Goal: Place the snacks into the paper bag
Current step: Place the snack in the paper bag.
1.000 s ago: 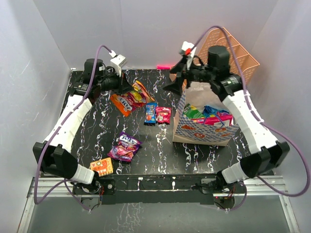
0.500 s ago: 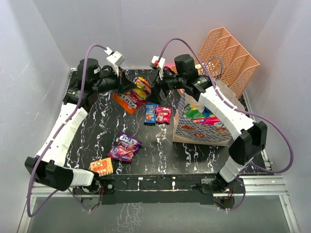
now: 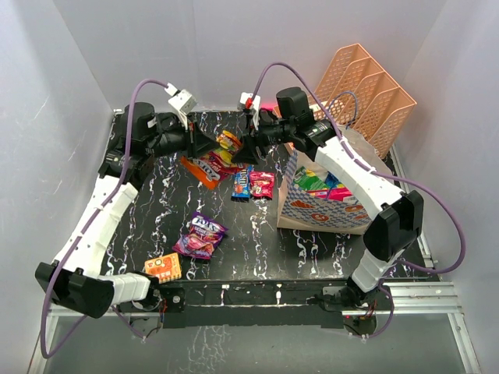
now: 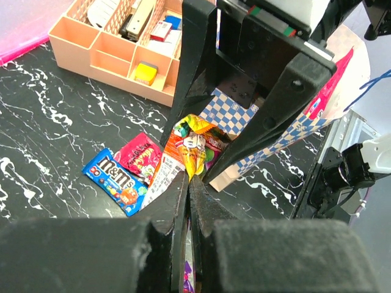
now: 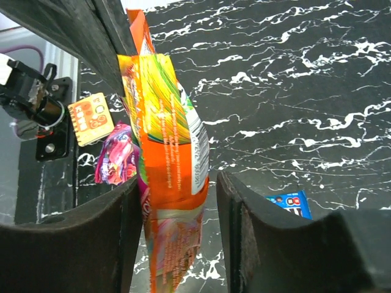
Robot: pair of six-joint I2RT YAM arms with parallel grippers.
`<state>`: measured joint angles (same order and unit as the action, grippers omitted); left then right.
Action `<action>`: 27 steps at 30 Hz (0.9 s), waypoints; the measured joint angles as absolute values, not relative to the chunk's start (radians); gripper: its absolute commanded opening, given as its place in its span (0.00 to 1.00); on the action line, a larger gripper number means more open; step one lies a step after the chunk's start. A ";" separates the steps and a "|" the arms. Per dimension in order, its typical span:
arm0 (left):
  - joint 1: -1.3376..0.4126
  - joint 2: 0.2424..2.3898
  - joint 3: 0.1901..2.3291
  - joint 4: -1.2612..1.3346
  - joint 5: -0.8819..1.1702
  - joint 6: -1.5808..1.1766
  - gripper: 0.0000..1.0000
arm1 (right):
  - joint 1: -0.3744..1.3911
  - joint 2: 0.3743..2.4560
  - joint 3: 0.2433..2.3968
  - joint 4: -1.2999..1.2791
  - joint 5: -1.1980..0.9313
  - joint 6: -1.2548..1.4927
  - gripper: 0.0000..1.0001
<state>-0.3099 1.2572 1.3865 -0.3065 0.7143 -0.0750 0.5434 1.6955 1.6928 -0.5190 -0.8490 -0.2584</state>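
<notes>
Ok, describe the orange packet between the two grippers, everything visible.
The orange packet is a glossy foil pouch, orange with yellow, green and pink print and a white panel of small text. It is held up off the table. The left gripper is shut on one edge. The right gripper has a finger on either side of it, one against it, with a slim gap at the other.

Bright, even lighting; soft shadows; wrist foregrounds blurred.
</notes>
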 measured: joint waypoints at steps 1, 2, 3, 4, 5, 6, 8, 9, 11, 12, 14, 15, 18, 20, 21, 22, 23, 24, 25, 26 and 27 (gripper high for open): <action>-0.310 1.253 1.377 -0.304 0.715 -0.075 0.00 | 0.543 1.695 1.693 -0.519 -0.856 -0.256 0.42; -0.310 1.249 1.368 -0.303 0.715 -0.075 0.00 | 0.543 1.695 1.693 -0.519 -0.864 -0.251 0.38; -0.309 1.245 1.361 -0.299 0.715 -0.076 0.00 | 0.543 1.695 1.692 -0.519 -0.869 -0.248 0.33; -0.308 1.240 1.356 -0.298 0.716 -0.078 0.00 | 0.543 1.695 1.692 -0.518 -0.875 -0.244 0.29; -0.305 1.234 1.351 -0.294 0.719 -0.080 0.00 | 0.544 1.693 1.692 -0.517 -0.879 -0.240 0.25; -0.302 1.227 1.346 -0.289 0.722 -0.084 0.04 | 0.545 1.691 1.691 -0.513 -0.887 -0.235 0.22; -0.298 1.215 1.341 -0.281 0.732 -0.093 0.19 | 0.548 1.682 1.687 -0.511 -0.897 -0.233 0.19; -0.296 1.211 1.340 -0.275 0.741 -0.097 0.25 | 0.550 1.676 1.687 -0.511 -0.897 -0.232 0.19; -0.286 1.201 1.340 -0.255 0.756 -0.106 0.37 | 0.551 1.665 1.686 -0.513 -0.894 -0.232 0.19; -0.278 1.195 1.340 -0.249 0.764 -0.109 0.42 | 0.550 1.658 1.685 -0.513 -0.890 -0.232 0.19; -0.259 1.181 1.340 -0.233 0.780 -0.114 0.54 | 0.547 1.642 1.684 -0.517 -0.880 -0.233 0.18; -0.237 1.174 1.340 -0.228 0.788 -0.114 0.61 | 0.543 1.632 1.684 -0.519 -0.871 -0.233 0.17; -0.188 1.154 1.341 -0.223 0.801 -0.113 0.75 | 0.530 1.592 1.684 -0.523 -0.851 -0.232 0.15; -0.151 1.139 1.341 -0.224 0.801 -0.112 0.81 | 0.506 1.552 1.684 -0.525 -0.844 -0.227 0.15; -0.137 1.133 1.341 -0.226 0.800 -0.112 0.84 | 0.492 1.533 1.684 -0.526 -0.841 -0.224 0.14; -0.120 1.125 1.341 -0.228 0.795 -0.111 0.85 | 0.470 1.510 1.684 -0.527 -0.839 -0.218 0.14; -0.103 1.116 1.341 -0.236 0.788 -0.110 0.87 | 0.446 1.483 1.684 -0.527 -0.837 -0.212 0.14; -0.093 1.110 1.341 -0.240 0.781 -0.108 0.88 | 0.418 1.457 1.684 -0.527 -0.836 -0.206 0.14; -0.080 1.102 1.341 -0.244 0.769 -0.106 0.89 | 0.387 1.428 1.684 -0.527 -0.834 -0.200 0.14; -0.069 1.095 1.341 -0.248 0.758 -0.104 0.90 | 0.364 1.404 1.684 -0.527 -0.833 -0.197 0.14; -0.059 1.089 1.340 -0.253 0.742 -0.102 0.90 | 0.334 1.375 1.680 -0.527 -0.829 -0.192 0.14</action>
<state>-0.0593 1.0893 1.3403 -0.2531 0.7422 -0.1020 0.3340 1.3750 1.6802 -0.5266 -0.8291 -0.1925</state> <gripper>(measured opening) 0.885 0.232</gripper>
